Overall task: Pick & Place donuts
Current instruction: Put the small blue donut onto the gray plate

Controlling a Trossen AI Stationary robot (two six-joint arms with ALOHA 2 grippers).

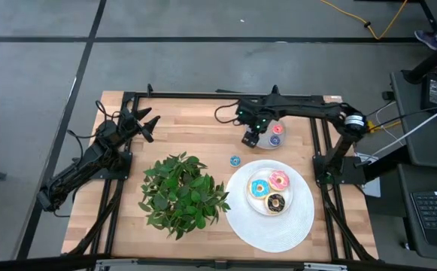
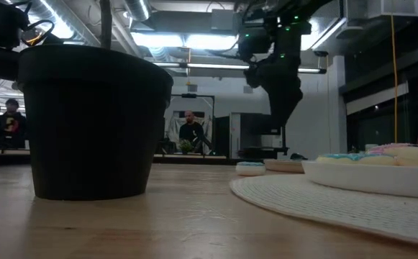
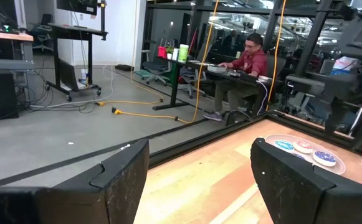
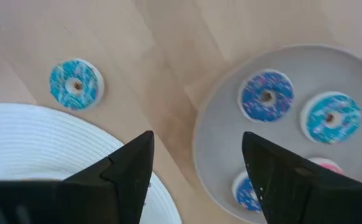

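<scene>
High view, table: a wooden table (image 1: pixel 195 120) carries a leafy potted plant (image 1: pixel 182 192), a white woven placemat (image 1: pixel 271 205) and a round grey dish (image 1: pixel 276 137).
Big donuts: a light blue donut (image 1: pixel 260 188), a pink donut (image 1: pixel 279 179) and a dark brown donut (image 1: pixel 276 202) sit together on a small white plate (image 1: pixel 267 205) on the placemat.
Loose ring: one tiny blue ring (image 1: pixel 235 160) lies on bare wood between the plant and the dish, near the placemat's edge.
Dish contents: tiny blue rings (image 4: pixel 266 95) and a pink one at the rim lie in the grey dish.
Right gripper (image 1: pixel 251 138): raised above the table just beside the dish, fingers apart, nothing between them.
Left gripper (image 1: pixel 147 125): parked at the table's far left corner, fingers spread wide, empty.
Left wrist view, background: a seated person (image 3: pixel 246 65) at a desk beyond the table.
</scene>
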